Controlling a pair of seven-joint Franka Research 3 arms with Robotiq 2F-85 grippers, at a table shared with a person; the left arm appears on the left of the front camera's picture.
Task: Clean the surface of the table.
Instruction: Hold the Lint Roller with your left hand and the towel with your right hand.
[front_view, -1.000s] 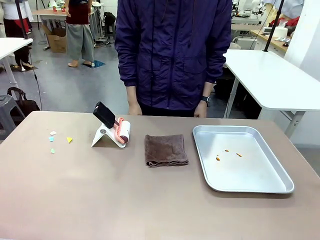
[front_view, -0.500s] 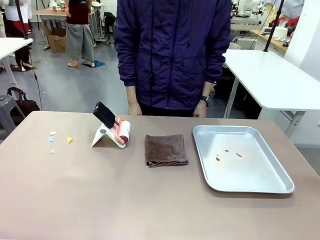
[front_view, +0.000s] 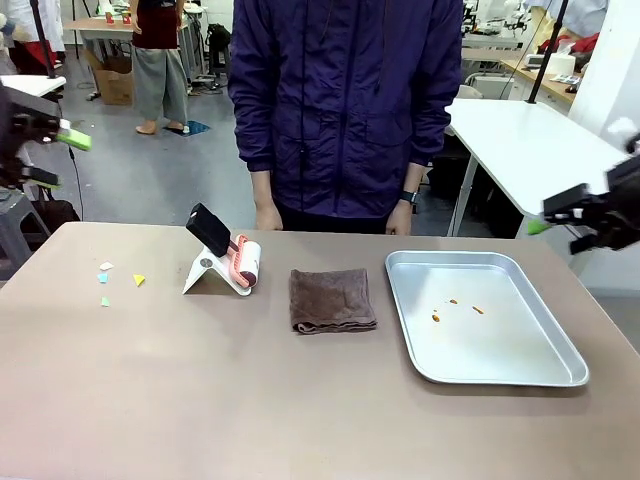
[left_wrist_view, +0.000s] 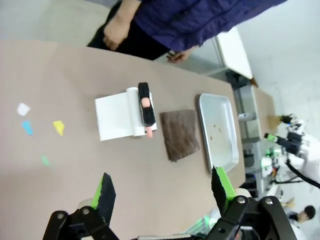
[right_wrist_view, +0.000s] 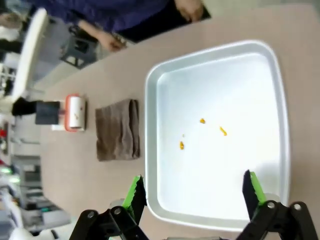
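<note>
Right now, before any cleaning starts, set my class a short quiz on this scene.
1. True or false: the brown cloth lies on the table between the lint roller and the silver tray.
2. Where are the paper scraps? A) on the tray B) at the table's left end C) on the cloth
3. Fill in: the left gripper and right gripper both stand ____.
Key: 1 true; 2 B; 3 open.

- The left gripper and right gripper: black linked fingers, bright green pads, grey pivot bolts.
- The person: dark blue zipped jacket with drawcords, dark wristwatch.
</note>
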